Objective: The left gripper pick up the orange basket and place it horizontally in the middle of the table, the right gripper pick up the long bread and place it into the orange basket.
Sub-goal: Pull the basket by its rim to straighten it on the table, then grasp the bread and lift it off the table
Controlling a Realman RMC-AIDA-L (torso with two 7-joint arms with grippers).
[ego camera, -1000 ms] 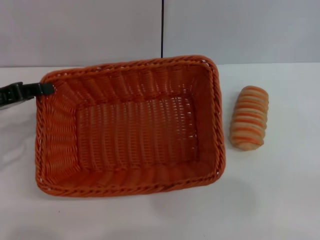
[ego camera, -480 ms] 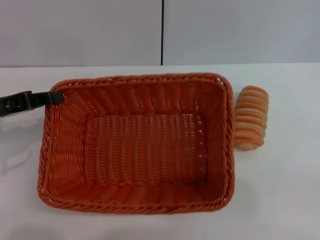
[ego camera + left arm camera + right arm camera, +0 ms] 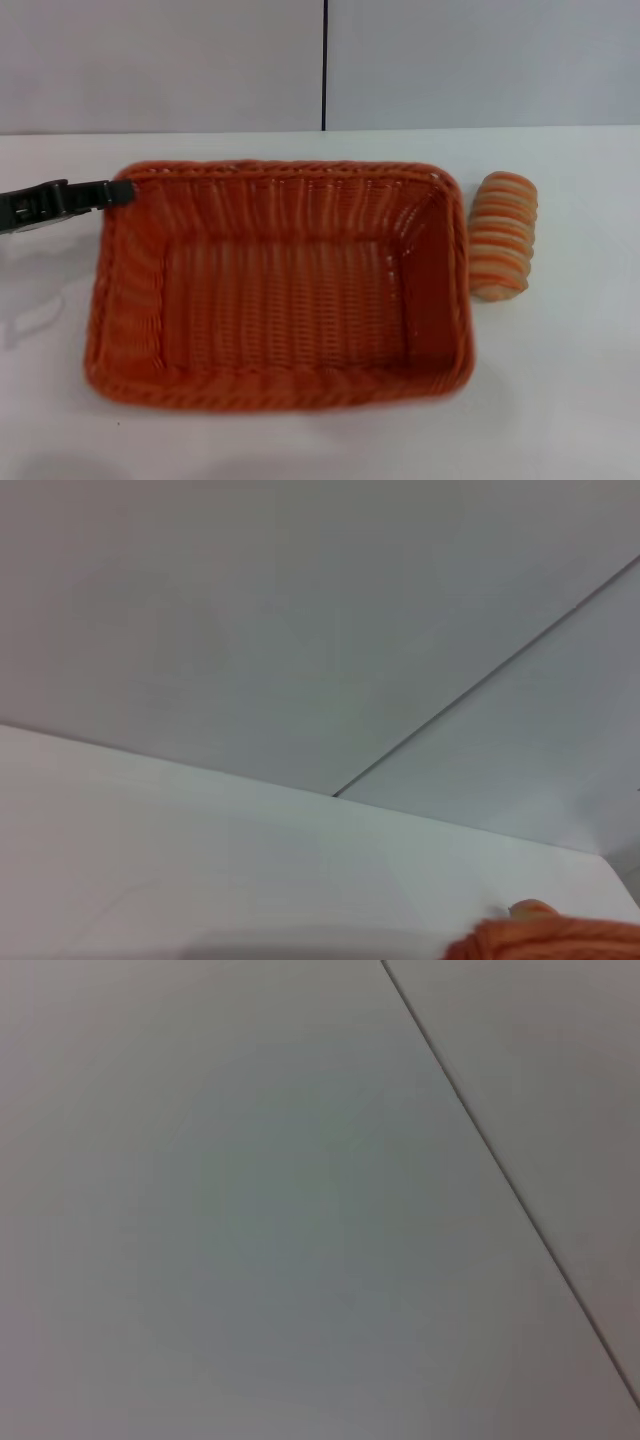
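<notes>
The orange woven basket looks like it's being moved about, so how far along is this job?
Partly done. The orange woven wicker basket lies lengthwise across the middle of the white table, and the black left gripper is at its far left corner, gripping the rim, so placing is in hand. What is left: the striped tan long bread lies on the table beside the basket's right end, not inside. The right gripper is out of view.

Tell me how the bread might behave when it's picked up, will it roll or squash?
The bread is a rounded oblong lying free on the table, so a sideways nudge could probably roll it. Its ridged stripes may give fingers some grip. It looks soft, so a hard squeeze might dent it; that can't be confirmed.
</notes>
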